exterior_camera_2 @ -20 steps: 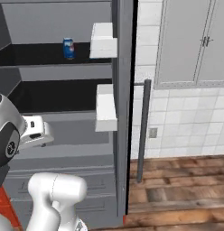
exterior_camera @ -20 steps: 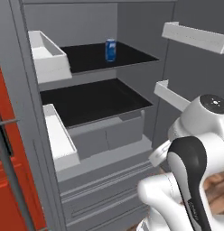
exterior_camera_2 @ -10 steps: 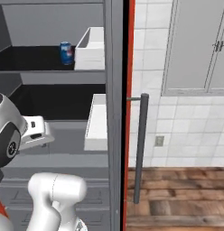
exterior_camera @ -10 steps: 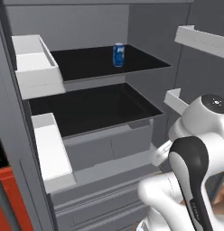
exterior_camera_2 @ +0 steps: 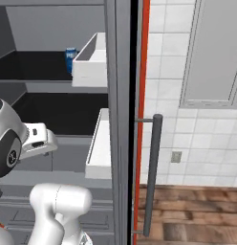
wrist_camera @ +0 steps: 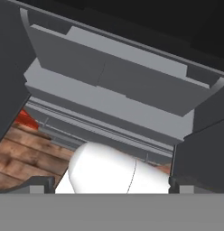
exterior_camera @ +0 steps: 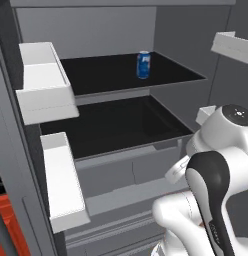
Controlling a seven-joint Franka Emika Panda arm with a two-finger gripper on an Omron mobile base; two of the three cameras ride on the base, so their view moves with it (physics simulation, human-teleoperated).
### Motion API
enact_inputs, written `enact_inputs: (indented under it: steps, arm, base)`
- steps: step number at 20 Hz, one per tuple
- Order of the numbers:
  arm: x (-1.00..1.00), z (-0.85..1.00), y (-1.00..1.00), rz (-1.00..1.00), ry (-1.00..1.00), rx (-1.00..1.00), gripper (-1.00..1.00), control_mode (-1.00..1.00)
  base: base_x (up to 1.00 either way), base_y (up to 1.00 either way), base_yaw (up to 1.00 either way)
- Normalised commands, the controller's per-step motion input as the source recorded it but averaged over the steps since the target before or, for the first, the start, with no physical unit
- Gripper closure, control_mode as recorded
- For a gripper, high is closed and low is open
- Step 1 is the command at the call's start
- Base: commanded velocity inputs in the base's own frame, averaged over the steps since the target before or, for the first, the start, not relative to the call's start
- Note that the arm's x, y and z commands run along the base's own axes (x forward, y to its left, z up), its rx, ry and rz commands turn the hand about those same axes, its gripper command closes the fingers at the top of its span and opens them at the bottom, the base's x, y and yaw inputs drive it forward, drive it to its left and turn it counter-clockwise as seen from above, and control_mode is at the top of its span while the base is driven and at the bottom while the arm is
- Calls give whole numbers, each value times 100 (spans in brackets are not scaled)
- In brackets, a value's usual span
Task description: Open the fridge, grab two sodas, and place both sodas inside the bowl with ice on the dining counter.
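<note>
The fridge (exterior_camera: 111, 30) stands open, its black shelves bare except for one soda. That soda, a blue can (exterior_camera: 143, 65) with white markings, stands upright near the front of the upper shelf and is also seen past a door bin in the right base view (exterior_camera_2: 70, 58). My gripper (wrist_camera: 109, 186) is open and holds nothing. It hangs low in front of the fridge's grey bottom drawers (wrist_camera: 114, 85), well below and short of the can. The bowl with ice and the dining counter are out of view.
White door bins (exterior_camera: 43, 85) jut out on the left door, and more bins (exterior_camera_2: 91, 62) on the right door. That door's edge and long bar handle (exterior_camera_2: 151, 177) stand close on my right. A tiled wall, grey wall cabinets (exterior_camera_2: 216, 52) and wooden floor (exterior_camera_2: 197, 210) lie beyond.
The whole picture has shifted: the base has driven closer to the open fridge, so the shelves and can look larger. The arm's pose and the open gripper are unchanged.
</note>
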Motion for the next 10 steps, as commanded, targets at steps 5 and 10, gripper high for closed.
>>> enact_inputs:
  steps: [5,10]
  arm:
    - [0,0,0,0,0,0,-100,100]
    - [0,0,0,0,0,0,-100,100]
  base:
    - [71,9,9]
    - [72,7,8]
